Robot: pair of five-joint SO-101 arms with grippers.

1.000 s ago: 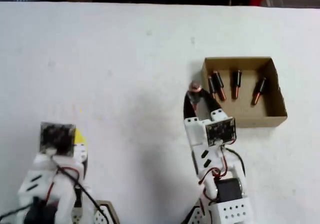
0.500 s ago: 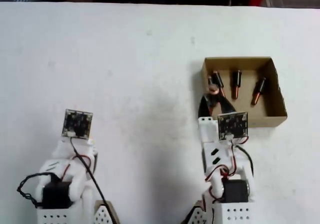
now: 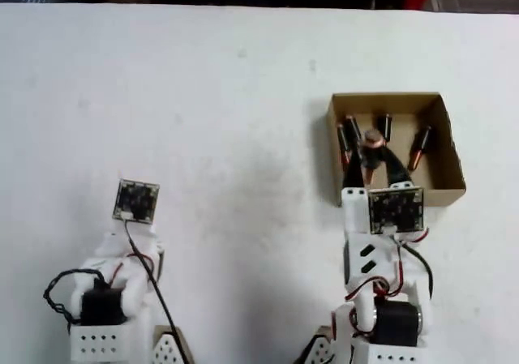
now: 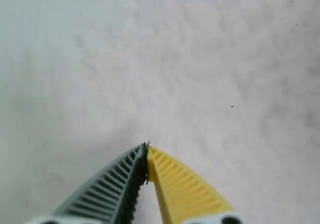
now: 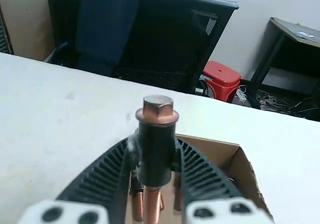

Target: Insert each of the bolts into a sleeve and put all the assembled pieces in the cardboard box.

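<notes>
My right gripper [image 3: 372, 157] is shut on an assembled piece [image 5: 156, 139], a copper bolt standing upright in a black sleeve, its head [image 3: 372, 139] uppermost. It hovers over the near part of the cardboard box [image 3: 448, 148]. Four more assembled pieces [image 3: 383, 132] lie inside the box, partly hidden by the gripper. The box's far rim [image 5: 210, 142] appears behind the held piece in the right wrist view. My left gripper [image 4: 146, 151] is shut with nothing in it, its grey and yellow fingers meeting over bare white table, down at the near left by the left arm [image 3: 113, 267].
The white table [image 3: 203, 96] stretches wide around the box. Beyond the table's far edge stand a dark chair [image 5: 165, 34] and a red object [image 5: 219, 77] on the floor.
My right gripper carried the assembled piece rightward from beside the box's left wall to over the box. The left arm shifted slightly rightward near the table's front.
</notes>
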